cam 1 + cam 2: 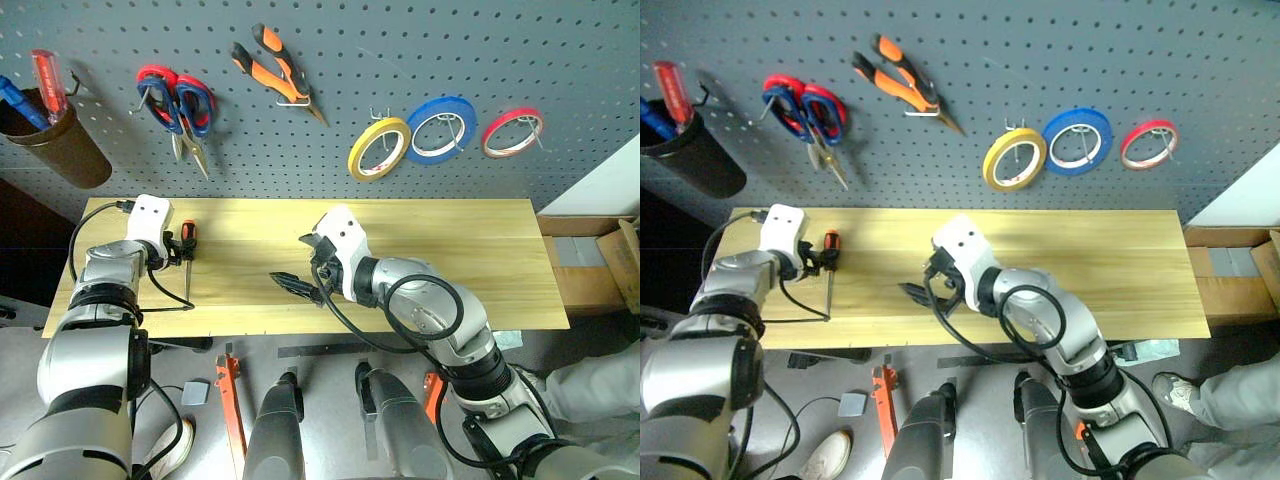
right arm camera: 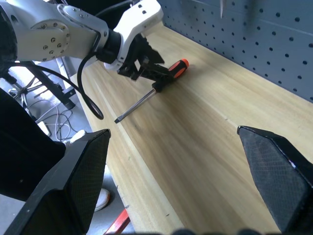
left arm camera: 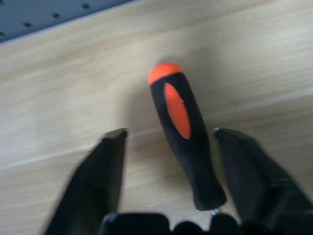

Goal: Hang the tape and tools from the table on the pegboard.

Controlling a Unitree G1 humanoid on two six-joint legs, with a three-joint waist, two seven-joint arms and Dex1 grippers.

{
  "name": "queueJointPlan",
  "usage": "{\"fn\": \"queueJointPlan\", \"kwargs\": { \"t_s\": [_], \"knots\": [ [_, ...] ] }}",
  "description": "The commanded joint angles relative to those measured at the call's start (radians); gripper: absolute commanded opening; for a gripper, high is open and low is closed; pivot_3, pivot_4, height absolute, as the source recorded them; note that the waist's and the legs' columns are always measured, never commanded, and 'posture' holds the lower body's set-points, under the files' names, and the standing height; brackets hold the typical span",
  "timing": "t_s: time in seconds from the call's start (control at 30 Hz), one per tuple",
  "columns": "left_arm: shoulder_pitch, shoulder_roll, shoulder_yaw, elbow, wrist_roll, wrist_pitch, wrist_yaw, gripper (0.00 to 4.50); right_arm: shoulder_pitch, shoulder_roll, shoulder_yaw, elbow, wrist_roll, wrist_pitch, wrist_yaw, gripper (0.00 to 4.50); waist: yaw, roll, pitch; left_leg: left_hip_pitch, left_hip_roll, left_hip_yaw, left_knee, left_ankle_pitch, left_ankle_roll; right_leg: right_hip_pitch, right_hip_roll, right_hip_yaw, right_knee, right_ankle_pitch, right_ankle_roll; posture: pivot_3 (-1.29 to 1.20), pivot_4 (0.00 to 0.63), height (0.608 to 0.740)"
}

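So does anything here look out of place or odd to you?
Only one thing: the screwdriver lies flat on the table, while the pliers, scissors and yellow tape hang on the pegboard. The left hand has its fingers on either side of the handle. Nothing looks spilled or damaged.

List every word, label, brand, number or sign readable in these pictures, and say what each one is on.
None can be read.
Screwdriver handle: orange and black, no lettering shows.
Yellow tape, blue tape, red tape: no print shows.
Pliers, pegboard, table: no markings.
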Motion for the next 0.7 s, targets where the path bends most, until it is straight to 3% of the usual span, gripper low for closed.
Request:
{"fn": "queueJointPlan", "kwargs": {
  "t_s": [0.03, 0.1, 0.57, 0.7],
  "knots": [
    [-0.013, 0.017, 0.023, 0.006, -0.015, 0.032, 0.001, 1.38, -0.016, 0.011, -0.012, -0.029, 0.013, -0.021, 0.001, 4.50, 0.000, 0.000, 0.000, 0.000, 0.000, 0.000, 0.000, 0.000, 0.000, 0.000, 0.000, 0.000, 0.000, 0.000, 0.000, -0.04, 0.437, 0.740],
    [-0.012, 0.022, 0.026, 0.006, -0.013, 0.044, 0.001, 0.84, -0.019, 0.013, -0.014, -0.025, 0.013, -0.022, 0.001, 4.50, 0.000, 0.000, 0.000, 0.000, 0.000, 0.000, 0.000, 0.000, 0.000, 0.000, 0.000, 0.000, 0.000, 0.000, 0.000, -0.04, 0.436, 0.740],
    [-0.009, 0.028, 0.041, 0.001, -0.017, 0.057, 0.020, 0.81, -0.037, 0.015, -0.019, 0.007, 0.010, -0.053, 0.008, 4.50, 0.000, 0.000, 0.000, 0.000, 0.000, 0.000, -0.001, 0.002, -0.005, 0.000, 0.000, 0.000, 0.000, 0.000, 0.000, -0.04, 0.418, 0.740],
    [-0.006, 0.030, 0.048, 0.004, -0.026, 0.065, 0.017, 2.11, -0.041, 0.012, -0.021, 0.016, 0.008, -0.062, 0.009, 4.50, 0.000, 0.000, 0.000, 0.000, 0.000, 0.000, -0.001, 0.002, -0.005, 0.000, 0.000, 0.000, 0.000, 0.000, 0.000, -0.04, 0.421, 0.740]
  ]
}}
